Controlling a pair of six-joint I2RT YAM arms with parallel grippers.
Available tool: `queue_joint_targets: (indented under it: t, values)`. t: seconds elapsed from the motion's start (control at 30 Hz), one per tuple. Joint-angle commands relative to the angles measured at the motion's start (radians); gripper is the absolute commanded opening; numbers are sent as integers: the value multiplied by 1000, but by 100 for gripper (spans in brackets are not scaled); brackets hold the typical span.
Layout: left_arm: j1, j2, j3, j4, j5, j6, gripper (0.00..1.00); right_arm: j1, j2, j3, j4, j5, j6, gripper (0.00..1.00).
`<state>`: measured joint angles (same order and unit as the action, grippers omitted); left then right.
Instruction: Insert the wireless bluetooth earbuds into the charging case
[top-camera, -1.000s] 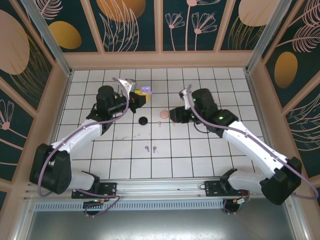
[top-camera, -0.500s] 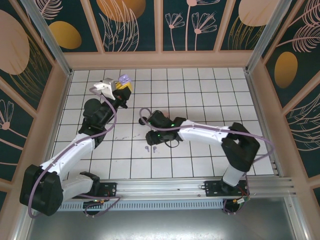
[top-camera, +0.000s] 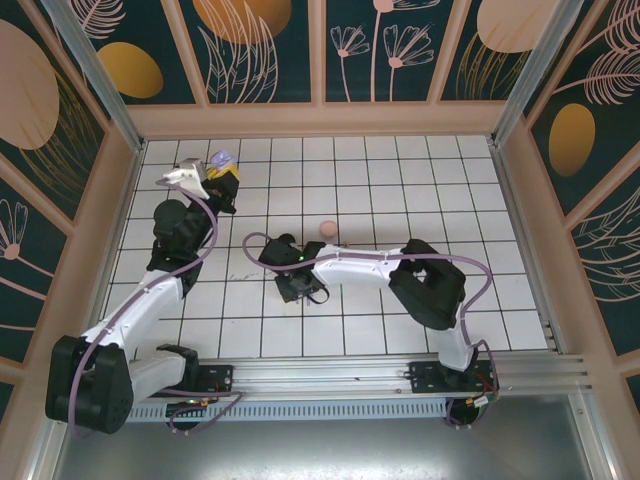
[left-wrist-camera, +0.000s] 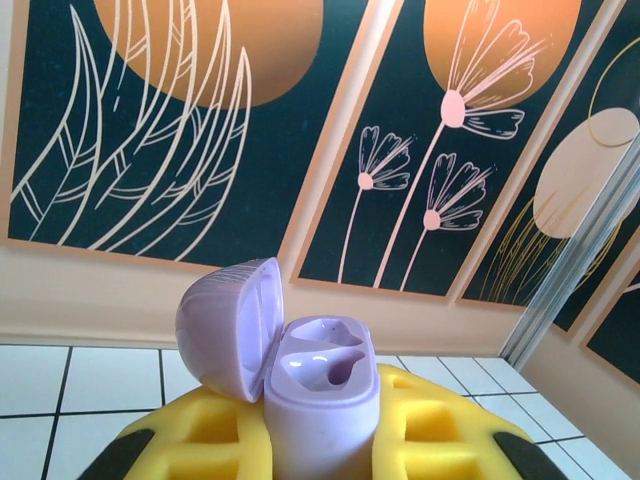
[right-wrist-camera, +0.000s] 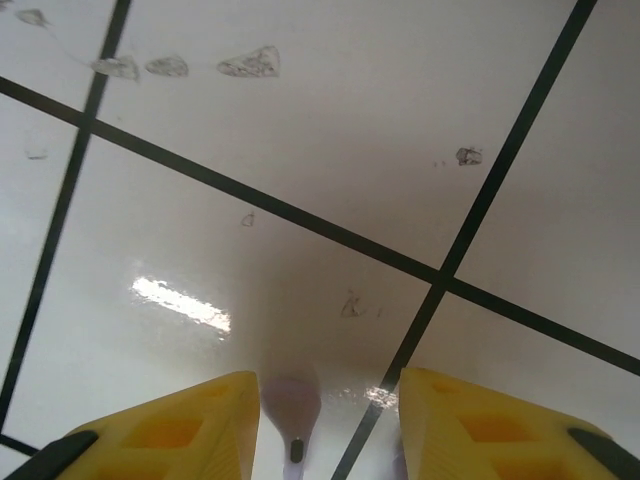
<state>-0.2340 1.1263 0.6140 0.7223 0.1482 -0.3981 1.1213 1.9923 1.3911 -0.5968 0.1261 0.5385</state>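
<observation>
Top external: right gripper (top-camera: 298, 290) now over lilac earbud (right-wrist-camera: 291, 402).

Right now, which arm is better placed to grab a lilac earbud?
Right. The right gripper is low over the table, open fingers either side of a lilac earbud; the left gripper is raised, holding the open case.

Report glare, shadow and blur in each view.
Right wrist: a glare streak on the tile, a dark shadow around the slightly blurred lilac earbud between the fingers. Left wrist: the open lilac case is sharp, its wells glinting. Top external: even, soft light.
</observation>
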Motion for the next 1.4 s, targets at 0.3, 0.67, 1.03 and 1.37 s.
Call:
queue_joint_targets:
  t: [0.3,0.67,1.03,1.37]
  values:
    - [13,-11,-20,78,13,-25,0,25,74,102,-96,37,84,39]
    - [14,-11,-27,88,16,-25,0,32,108,126,-144,69,159,39]
    - [15,-9,-28,97,20,-33,0,44,137,168,-165,67,162,36]
    - [15,-8,-31,103,22,-35,0,58,139,162,-185,69,180,35]
